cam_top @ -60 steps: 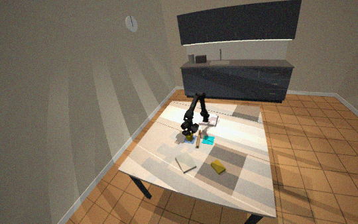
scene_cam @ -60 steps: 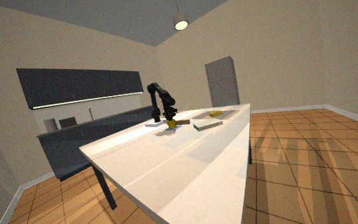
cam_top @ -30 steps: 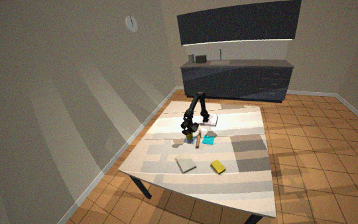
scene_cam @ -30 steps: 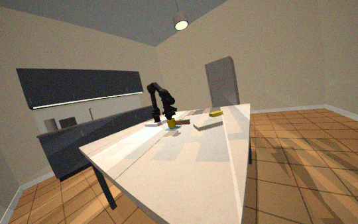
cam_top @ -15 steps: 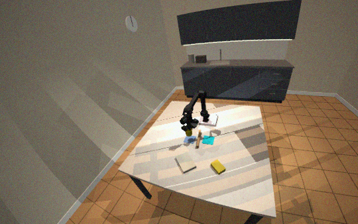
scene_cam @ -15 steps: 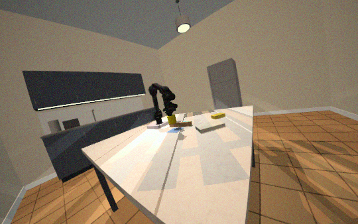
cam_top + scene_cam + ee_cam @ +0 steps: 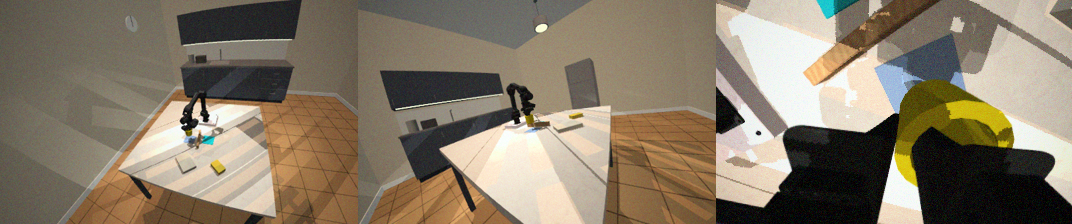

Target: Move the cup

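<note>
— Jaws first: what have they got?

— They're clenched on the yellow cup point(image 7: 951, 125), one black finger point(image 7: 838, 165) on each side of its wall near the rim. In the wrist view the cup sits at about 3 o'clock from the frame's middle.

— And where is the cup relative to the pads?

— Over the light blue pad point(image 7: 926, 70), which shows just past it toward 12 o'clock. From the top view the cup point(image 7: 188, 132) hangs beneath the arm point(image 7: 193, 107), above that blue pad point(image 7: 189, 140). Whether its base touches the pad, I can't tell.

— The other pad?

— The teal pad point(image 7: 208, 140) lies at 3 o'clock of the blue one, with a wooden block point(image 7: 199, 139) between them.

— Marbles?

— I can't make them out inside the cup.

— Anything else on the counter point(image 7: 232, 179)?

— A grey slab point(image 7: 185, 164) and a yellow block point(image 7: 218, 166), well apart toward 6 o'clock.
</note>
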`<move>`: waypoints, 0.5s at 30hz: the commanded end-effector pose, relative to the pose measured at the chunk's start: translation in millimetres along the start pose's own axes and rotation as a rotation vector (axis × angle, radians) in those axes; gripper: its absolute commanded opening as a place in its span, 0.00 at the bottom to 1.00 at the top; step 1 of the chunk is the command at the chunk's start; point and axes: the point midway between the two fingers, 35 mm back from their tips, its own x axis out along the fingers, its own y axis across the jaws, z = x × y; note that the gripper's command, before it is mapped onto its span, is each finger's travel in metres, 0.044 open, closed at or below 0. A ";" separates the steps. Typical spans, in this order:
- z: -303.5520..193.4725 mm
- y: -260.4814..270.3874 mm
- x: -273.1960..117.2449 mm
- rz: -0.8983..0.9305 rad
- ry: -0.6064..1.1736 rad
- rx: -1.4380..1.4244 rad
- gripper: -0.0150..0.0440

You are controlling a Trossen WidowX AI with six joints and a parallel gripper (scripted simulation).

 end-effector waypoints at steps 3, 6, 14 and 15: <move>1.0 0.7 0.4 0.000 0.000 0.000 0.25; 4.5 3.1 0.2 0.000 -0.001 0.000 0.25; 18.6 12.4 -0.6 0.000 -0.004 -0.002 0.25; 20.4 13.5 -0.8 0.000 -0.004 -0.002 0.25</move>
